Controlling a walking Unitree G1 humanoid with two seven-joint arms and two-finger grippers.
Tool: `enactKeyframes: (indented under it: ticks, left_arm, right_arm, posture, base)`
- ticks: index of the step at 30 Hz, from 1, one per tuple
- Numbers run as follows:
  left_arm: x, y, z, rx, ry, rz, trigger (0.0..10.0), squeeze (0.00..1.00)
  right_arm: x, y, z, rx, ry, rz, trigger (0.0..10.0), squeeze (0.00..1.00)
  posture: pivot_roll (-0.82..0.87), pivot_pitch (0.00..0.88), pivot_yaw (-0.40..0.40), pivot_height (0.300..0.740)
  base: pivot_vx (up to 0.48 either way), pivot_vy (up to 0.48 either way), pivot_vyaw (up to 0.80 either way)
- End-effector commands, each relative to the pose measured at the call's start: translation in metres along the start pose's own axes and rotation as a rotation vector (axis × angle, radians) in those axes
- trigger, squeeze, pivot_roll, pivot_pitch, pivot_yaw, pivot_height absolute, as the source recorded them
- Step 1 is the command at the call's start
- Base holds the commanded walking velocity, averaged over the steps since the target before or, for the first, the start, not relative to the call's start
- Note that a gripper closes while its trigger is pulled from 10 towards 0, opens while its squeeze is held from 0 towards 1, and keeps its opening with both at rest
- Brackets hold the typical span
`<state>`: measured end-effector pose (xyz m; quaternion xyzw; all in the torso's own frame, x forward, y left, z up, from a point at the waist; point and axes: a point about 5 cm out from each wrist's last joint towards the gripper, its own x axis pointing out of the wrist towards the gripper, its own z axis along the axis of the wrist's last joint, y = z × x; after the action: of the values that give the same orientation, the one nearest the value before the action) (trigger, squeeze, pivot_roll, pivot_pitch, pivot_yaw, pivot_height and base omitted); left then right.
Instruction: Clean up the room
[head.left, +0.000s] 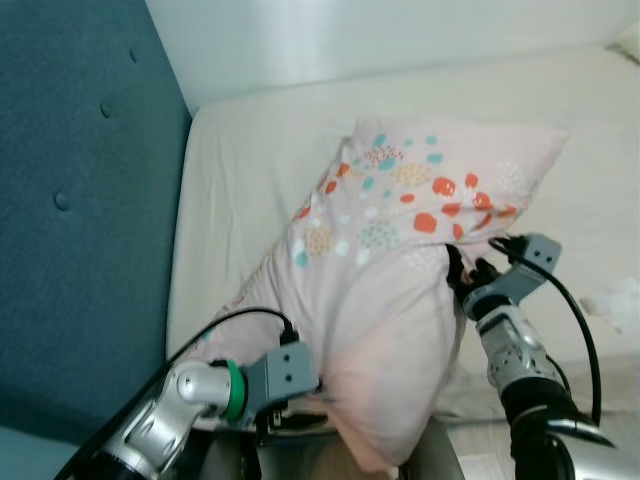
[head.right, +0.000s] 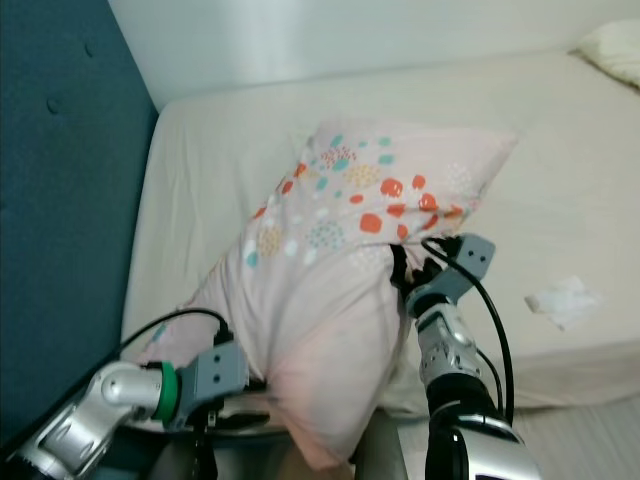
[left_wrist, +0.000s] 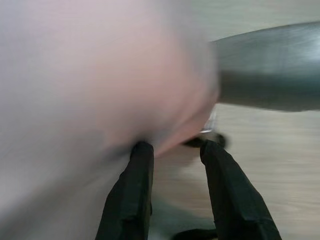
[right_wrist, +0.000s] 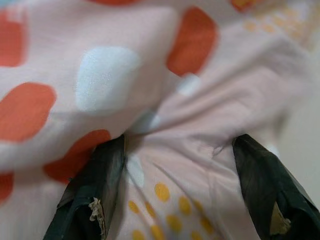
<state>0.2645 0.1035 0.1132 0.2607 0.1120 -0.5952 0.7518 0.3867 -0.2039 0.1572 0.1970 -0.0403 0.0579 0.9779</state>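
Right gripper grips pillow (head.left: 390, 260), long axis diagonal, top far-right.

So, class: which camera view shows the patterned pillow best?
The right eye view: the pillow lies partly on the bed, with the left gripper and right gripper at it. The left eye view shows much the same. The wrist views give close fabric, blurred on the left with floor beside it.

A cream bed (head.right: 560, 170) carries a dotted pink pillow (head.right: 340, 260) and a crumpled tissue (head.right: 563, 300).
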Motion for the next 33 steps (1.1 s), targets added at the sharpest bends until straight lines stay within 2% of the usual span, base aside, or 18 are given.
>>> enactKeyframes:
  ticks: [1,2,3,5,7,10,11,13,14,16,17,23,27,30,32,33]
  left_arm:
    - [-0.002,-0.01,-0.002,-0.045,0.004,-0.028,10.0,0.0]
    - [-0.003,-0.01,-0.002,-0.061,0.003,-0.018,10.0,0.0]
    - [-0.005,-0.008,-0.003,-0.084,0.0,0.013,10.0,0.0]
    - [-0.006,-0.007,-0.003,-0.091,-0.001,0.028,10.0,0.0]
    - [-0.007,-0.001,0.0,-0.111,-0.013,0.062,10.0,0.0]
    - [-0.012,0.009,0.012,-0.149,-0.036,0.135,10.0,0.0]
    - [-0.012,0.009,0.012,-0.149,-0.036,0.135,10.0,0.0]
    - [-0.012,0.019,0.017,-0.15,-0.051,0.187,10.0,0.0]
    - [-0.012,0.023,0.02,-0.154,-0.055,0.213,10.0,0.0]
    - [-0.013,0.026,0.022,-0.157,-0.056,0.226,10.0,0.0]
    - [-0.013,0.027,0.024,-0.162,-0.054,0.237,10.0,0.0]
    - [-0.011,0.028,0.024,-0.17,-0.044,0.25,10.0,0.0]
    - [-0.01,0.027,0.023,-0.174,-0.039,0.254,10.0,0.0]
    - [-0.012,0.034,0.029,-0.164,-0.055,0.299,10.0,0.0]
    - [-0.012,0.036,0.03,-0.164,-0.059,0.308,10.0,0.0]
    - [-0.014,0.045,0.034,-0.172,-0.073,0.351,10.0,0.0]
  right_arm:
    - [0.006,0.025,-0.015,-0.038,0.101,0.154,10.0,0.0]
    - [0.008,0.032,-0.016,-0.079,0.128,0.19,10.0,0.0]
    - [0.013,0.042,-0.015,-0.159,0.148,0.231,10.0,0.0]
    - [0.015,0.046,-0.013,-0.192,0.147,0.243,10.0,0.0]
    - [0.019,0.052,-0.004,-0.225,0.113,0.261,10.0,0.0]
    - [0.03,0.064,0.024,-0.29,0.011,0.284,10.0,0.0]
    - [0.03,0.064,0.024,-0.29,0.011,0.284,10.0,0.0]
    - [0.035,0.068,0.047,-0.292,-0.076,0.29,10.0,0.0]
    - [0.037,0.067,0.057,-0.275,-0.103,0.285,7.1,0.0]
    - [0.038,0.067,0.063,-0.261,-0.115,0.281,7.1,0.0]
    - [0.039,0.064,0.063,-0.216,-0.108,0.264,0.0,0.0]
    - [0.031,0.046,0.037,-0.011,-0.056,0.162,0.0,0.0]
    - [0.029,0.04,0.031,0.035,-0.044,0.119,0.0,0.0]
    - [0.025,0.032,0.022,0.168,-0.044,0.053,0.0,0.0]
    - [0.025,0.031,0.02,0.192,-0.046,0.041,0.0,0.0]
    - [0.021,0.027,0.013,0.263,-0.058,0.005,10.0,0.0]
  posture:
    - [-0.05,0.21,0.163,0.596]
    - [-0.04,0.207,0.16,0.596]
    - [-0.03,0.206,0.152,0.596]
    - [-0.03,0.206,0.152,0.596]
    - [-0.03,0.206,0.148,0.596]
    - [-0.03,0.204,0.144,0.596]
    - [-0.03,0.204,0.144,0.596]
    - [-0.04,0.201,0.141,0.596]
    - [-0.05,0.199,0.14,0.596]
    - [-0.05,0.199,0.14,0.596]
    - [-0.05,0.197,0.135,0.596]
    - [-0.06,0.195,0.136,0.596]
    - [-0.06,0.194,0.138,0.596]
    - [-0.06,0.19,0.132,0.596]
    - [-0.06,0.19,0.132,0.596]
    - [-0.06,0.189,0.127,0.596]
  base:
    - [0.0,0.0,0.0]
    - [0.0,0.0,0.0]
    - [0.0,0.0,0.0]
    - [0.0,0.0,0.0]
    - [0.0,0.0,0.0]
    - [0.0,0.0,0.0]
    - [0.0,0.0,0.0]
    - [0.0,0.0,0.0]
    - [0.0,0.0,0.0]
    - [0.0,0.0,0.0]
    - [0.0,0.0,0.0]
    - [0.0,0.0,0.0]
    - [0.0,0.0,0.0]
    - [0.0,0.0,0.0]
    - [0.0,0.0,0.0]
    - [0.0,0.0,0.0]
